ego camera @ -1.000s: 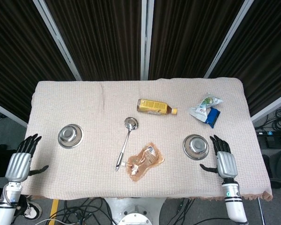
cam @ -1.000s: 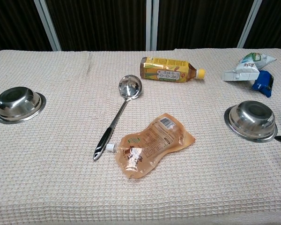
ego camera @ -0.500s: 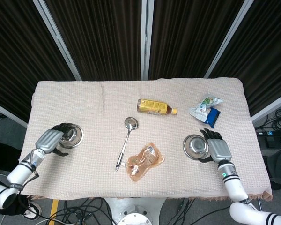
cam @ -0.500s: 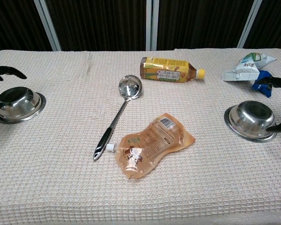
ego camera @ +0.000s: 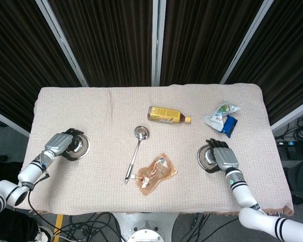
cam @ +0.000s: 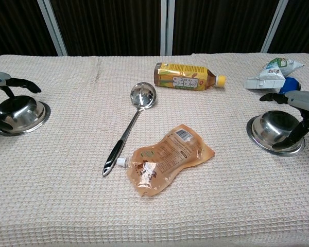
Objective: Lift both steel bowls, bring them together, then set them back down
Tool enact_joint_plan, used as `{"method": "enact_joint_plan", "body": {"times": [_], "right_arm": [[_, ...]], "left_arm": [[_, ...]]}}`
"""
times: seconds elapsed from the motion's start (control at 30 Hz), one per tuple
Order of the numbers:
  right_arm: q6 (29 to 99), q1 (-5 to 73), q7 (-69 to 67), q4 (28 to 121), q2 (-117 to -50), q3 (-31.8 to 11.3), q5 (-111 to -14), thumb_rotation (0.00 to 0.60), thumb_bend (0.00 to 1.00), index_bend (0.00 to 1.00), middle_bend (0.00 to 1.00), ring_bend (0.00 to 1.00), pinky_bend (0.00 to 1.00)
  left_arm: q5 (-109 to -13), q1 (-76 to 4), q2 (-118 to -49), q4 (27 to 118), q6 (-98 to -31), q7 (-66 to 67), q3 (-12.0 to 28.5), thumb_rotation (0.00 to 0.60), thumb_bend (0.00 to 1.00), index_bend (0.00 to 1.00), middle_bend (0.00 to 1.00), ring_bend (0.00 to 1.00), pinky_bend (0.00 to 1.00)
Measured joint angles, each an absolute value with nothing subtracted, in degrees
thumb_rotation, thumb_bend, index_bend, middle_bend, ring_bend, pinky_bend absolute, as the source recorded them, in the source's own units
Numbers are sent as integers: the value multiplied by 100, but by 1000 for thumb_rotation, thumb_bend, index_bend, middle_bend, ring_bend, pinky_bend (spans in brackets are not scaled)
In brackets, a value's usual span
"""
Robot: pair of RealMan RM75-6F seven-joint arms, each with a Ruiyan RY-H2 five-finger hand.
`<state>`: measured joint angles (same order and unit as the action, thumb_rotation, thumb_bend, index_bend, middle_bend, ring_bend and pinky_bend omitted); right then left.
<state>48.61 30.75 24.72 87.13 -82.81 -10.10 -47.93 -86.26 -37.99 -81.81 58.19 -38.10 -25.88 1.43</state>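
Observation:
The left steel bowl [ego camera: 77, 146] [cam: 20, 114] sits upside down on the cloth near the table's left edge. My left hand [ego camera: 58, 143] [cam: 4, 81] arches over its outer side, dark fingers spread past the far rim and thumb by the near rim. The right steel bowl [ego camera: 208, 157] [cam: 276, 130] stands on the cloth at the right. Over its outer half curves my right hand [ego camera: 223, 158] [cam: 301, 102], fingers reaching past the far rim and the thumb down at the near rim. Both bowls rest flat on the table; a firm grip does not show.
Between the bowls lie a steel ladle [ego camera: 136, 151] [cam: 127, 128] and a brown drink pouch [ego camera: 154, 174] [cam: 165, 158]. A yellow bottle [ego camera: 167, 115] [cam: 188, 75] lies further back. A snack packet [ego camera: 221, 114] [cam: 273, 73] and a blue packet [ego camera: 229, 125] lie behind the right bowl.
Both hands have moved inward from the table's sides and now curve over the bowls' outer rims. The bowls have not moved.

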Motion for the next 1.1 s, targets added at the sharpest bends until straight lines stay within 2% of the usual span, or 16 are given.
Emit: {"method": "enact_joint_plan", "body": {"times": [0.17,0.23,0.4,0.57,0.73,0.87,1.0,1.1], "right_arm": [[4793,3195,2424,8506,-8398,-949,-4648,600,43,0,23,0,104],[4785,3237,2409,8426,-8459,-913,-4615,600,58,31,77,27,162],[5050,3267,2424,8220,-8702,-887,-4606,600,115,353,312,264,407],[5464,3226,2341,8075,-8908,-881,-4860,600,168,541,442,397,526],[6127,3027,1752,8137,-8927,-987,-5489,600,185,571,463,422,548],[6742,2855,700,8073,-9052,-1135,-6127,600,185,571,458,420,548],[7285,2769,-1063,7761,-9469,-1329,-6698,600,198,570,457,420,548],[7411,2796,-2566,7543,-9809,-1460,-6973,600,236,570,458,421,548]], "left_arm": [[-8677,-3888,-8417,5454,-3707,-2910,20,600,0,216,168,110,322],[-8716,-3910,-8510,5296,-3705,-3019,-38,600,0,241,200,142,352],[-8758,-3885,-8703,5023,-3846,-3177,-137,600,5,314,273,226,440],[-8745,-3769,-8801,4903,-4273,-3136,-113,600,47,399,394,330,536],[-8661,-3584,-8710,5117,-5217,-3085,162,600,52,413,409,370,562],[-8504,-3305,-8708,5591,-6442,-3133,572,600,48,421,409,372,562],[-8364,-2961,-8762,6638,-7681,-3551,969,600,48,430,411,371,560],[-8365,-2770,-8859,7455,-8207,-3935,1149,600,48,436,412,372,560]]}}
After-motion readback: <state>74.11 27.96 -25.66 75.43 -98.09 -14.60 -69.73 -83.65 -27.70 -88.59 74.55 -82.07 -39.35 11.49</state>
